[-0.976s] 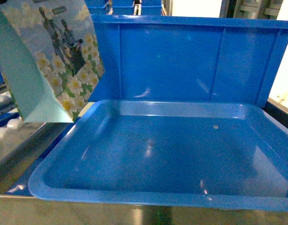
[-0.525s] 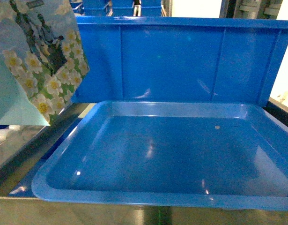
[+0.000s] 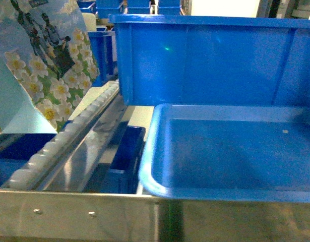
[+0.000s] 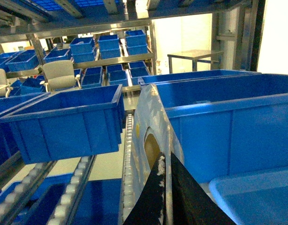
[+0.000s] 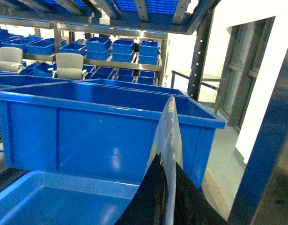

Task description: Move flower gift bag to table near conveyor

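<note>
While the paper gift bag printed with white flowers hung in the air, it sat up and to the left of the shiny blue plastic tray.

Both wrist views showed dark fingers pinched shut on a thin glossy sheet edge, so the left gripper and right gripper each seemed to hold the bag's top, probably to keep it level and off the rack. Below the bag ran the steel conveyor with white rollers. Behind the tray stood a big blue plastic bin, close to the bag's right edge. Open room lay left of the tray. No white table showed.
</note>
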You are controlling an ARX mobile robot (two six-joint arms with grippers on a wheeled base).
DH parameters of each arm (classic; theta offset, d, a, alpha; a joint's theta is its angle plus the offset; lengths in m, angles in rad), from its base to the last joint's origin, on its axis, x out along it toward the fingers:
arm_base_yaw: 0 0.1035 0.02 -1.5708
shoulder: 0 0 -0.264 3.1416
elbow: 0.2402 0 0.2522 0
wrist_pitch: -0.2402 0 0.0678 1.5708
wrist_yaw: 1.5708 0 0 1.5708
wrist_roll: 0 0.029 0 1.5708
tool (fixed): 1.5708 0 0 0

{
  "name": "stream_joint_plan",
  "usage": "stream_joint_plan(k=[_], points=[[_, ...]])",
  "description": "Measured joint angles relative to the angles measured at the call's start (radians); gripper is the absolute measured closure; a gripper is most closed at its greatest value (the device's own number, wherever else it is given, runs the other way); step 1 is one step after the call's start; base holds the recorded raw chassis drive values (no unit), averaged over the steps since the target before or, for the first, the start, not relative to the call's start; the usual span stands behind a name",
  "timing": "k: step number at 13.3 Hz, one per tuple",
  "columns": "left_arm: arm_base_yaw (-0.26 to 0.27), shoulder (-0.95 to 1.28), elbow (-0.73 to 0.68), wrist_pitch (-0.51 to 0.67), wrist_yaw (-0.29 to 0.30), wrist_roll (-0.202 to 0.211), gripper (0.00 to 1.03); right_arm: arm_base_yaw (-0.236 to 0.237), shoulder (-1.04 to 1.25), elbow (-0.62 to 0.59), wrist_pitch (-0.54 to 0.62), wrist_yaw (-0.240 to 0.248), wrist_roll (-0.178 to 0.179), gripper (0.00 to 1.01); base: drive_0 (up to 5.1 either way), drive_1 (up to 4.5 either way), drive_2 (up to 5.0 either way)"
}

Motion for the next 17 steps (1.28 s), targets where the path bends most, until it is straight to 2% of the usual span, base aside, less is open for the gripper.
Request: stream_joint_plan(k=[17], points=[[0.0, -0.001, 0.0, 0.001, -0.001, 0.0, 1.01, 0.0, -0.001, 0.0, 0.003, 0.0, 0.0, 0.98, -4.6, 0.88, 3.9]])
